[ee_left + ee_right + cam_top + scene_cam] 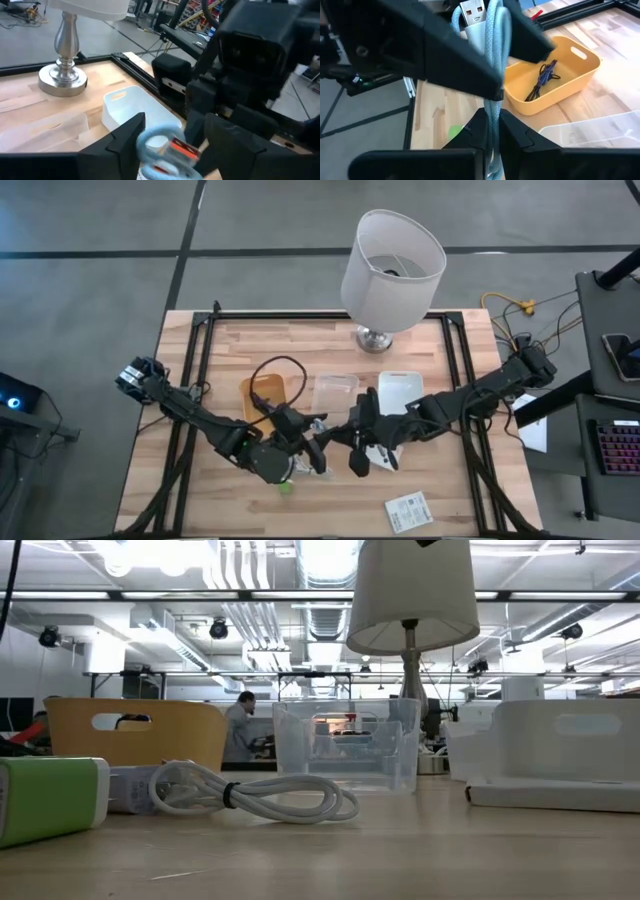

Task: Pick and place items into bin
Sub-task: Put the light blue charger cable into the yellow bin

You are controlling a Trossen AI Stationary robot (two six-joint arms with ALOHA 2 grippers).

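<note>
Right gripper (491,131) clenched on pale-blue cable (496,65) — left gripper (172,145) straddles its coil, grip unclear — a tug between jaws could drop it short of the bin (555,75).

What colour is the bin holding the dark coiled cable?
Yellow; the bin shows best in the right wrist view.

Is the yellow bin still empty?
No: the right wrist view shows a tangle of thin dark cable already lying inside the yellow bin.
</note>
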